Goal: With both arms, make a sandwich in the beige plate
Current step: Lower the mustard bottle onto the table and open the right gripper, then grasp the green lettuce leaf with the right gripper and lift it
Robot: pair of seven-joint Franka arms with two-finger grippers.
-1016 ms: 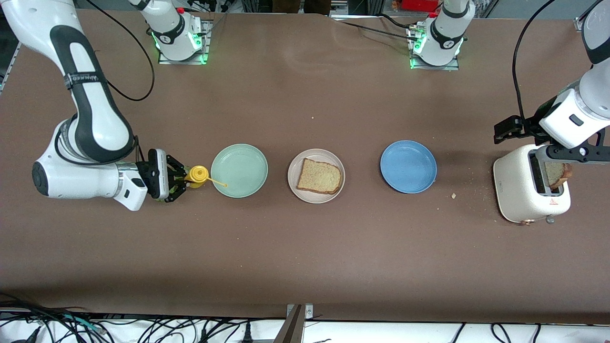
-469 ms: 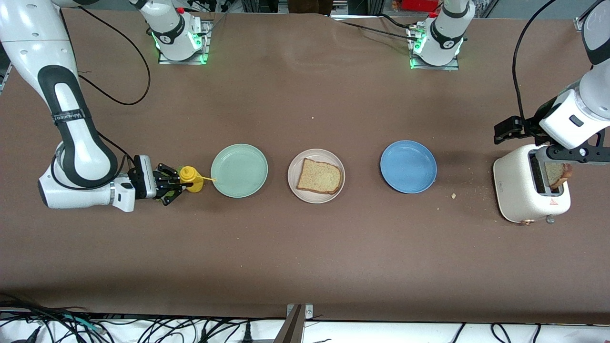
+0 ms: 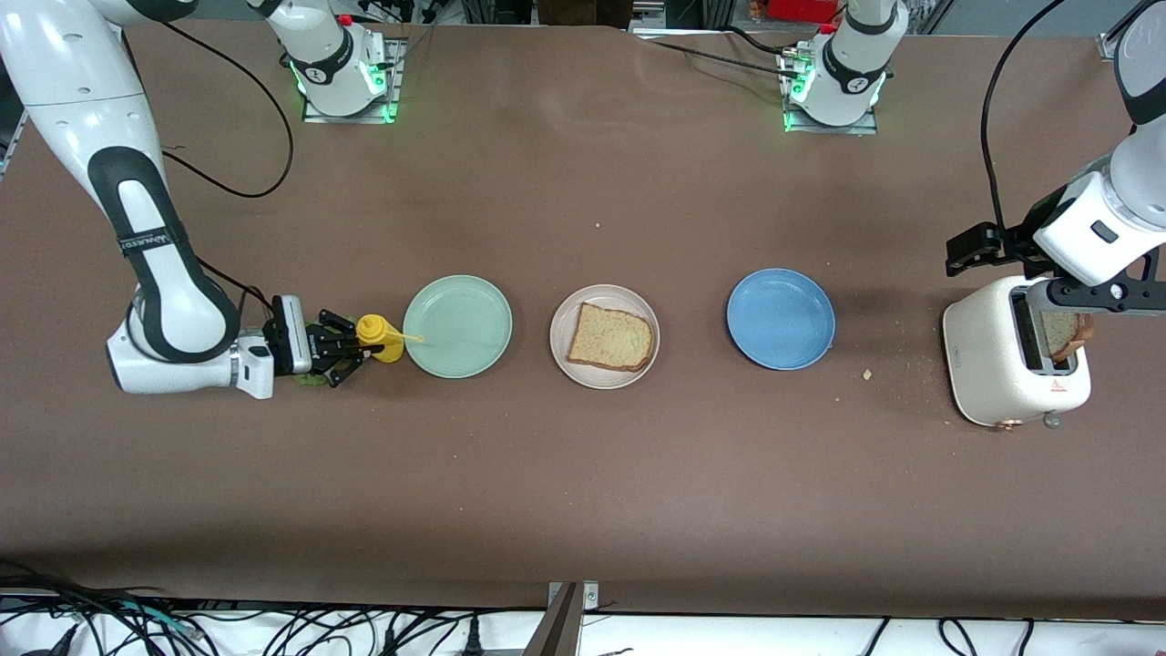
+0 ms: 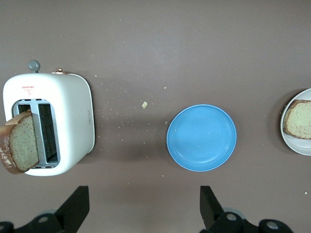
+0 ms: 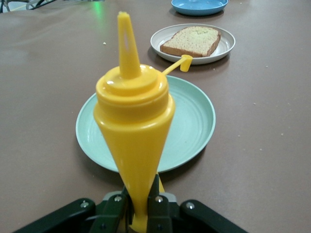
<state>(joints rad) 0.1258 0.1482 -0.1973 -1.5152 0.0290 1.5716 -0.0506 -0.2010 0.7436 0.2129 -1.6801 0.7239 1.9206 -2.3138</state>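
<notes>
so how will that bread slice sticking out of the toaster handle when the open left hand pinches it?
The bread slice leans out of the toaster, so probably light and free to lift. Crumbs on the table suggest it sheds and may crush. The left hand hovers open.

A white toaster (image 4: 48, 124) sits at the left of the frame, a slice of bread (image 4: 22, 148) sticking out of one slot. A blue plate (image 4: 201, 137) lies right of centre on the brown table (image 4: 155, 43). A beige plate (image 4: 300, 145) with bread shows at the right edge. The left gripper's (image 4: 143, 213) two black fingers (image 4: 75, 208) stand wide apart along the bottom edge.
</notes>
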